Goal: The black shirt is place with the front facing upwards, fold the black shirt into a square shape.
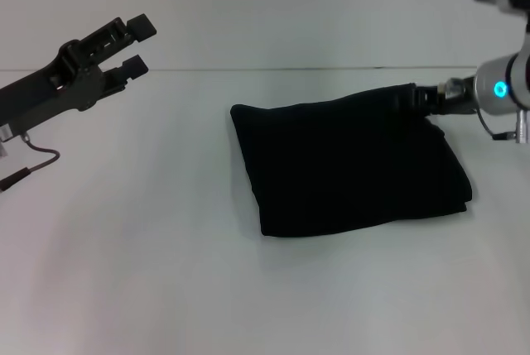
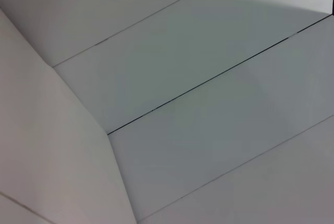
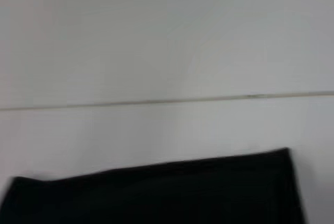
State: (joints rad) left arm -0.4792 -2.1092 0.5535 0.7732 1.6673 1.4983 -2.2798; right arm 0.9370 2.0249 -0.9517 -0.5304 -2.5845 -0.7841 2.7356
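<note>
The black shirt [image 1: 348, 165] lies folded into a compact, roughly four-sided bundle on the white table [image 1: 166, 272]. No lettering or neck label shows; only plain dark cloth faces up. Its near edge is fairly straight, its left edge slants, and the right side bulges slightly where the layers stack. In the right wrist view the shirt [image 3: 156, 192] shows as a dark band with one sharp corner against the pale surface.

The right gripper [image 1: 424, 98] sits at the shirt's far right corner, its dark tip merging with the cloth, so I cannot tell whether it is spread or pinching the fabric. Behind it the silver wrist carries a glowing blue ring.

The left gripper [image 1: 132, 44] is raised well away from the shirt, off to its left and farther back, with its two black fingers [image 1: 141, 26] spread apart and nothing between them. A thin cable hangs under that arm.

The table is plain white and smooth. Its far edge meets a pale wall [image 1: 290, 7] along a thin line. The left wrist view shows only light grey panels [image 2: 209, 104] divided by thin dark seams.
</note>
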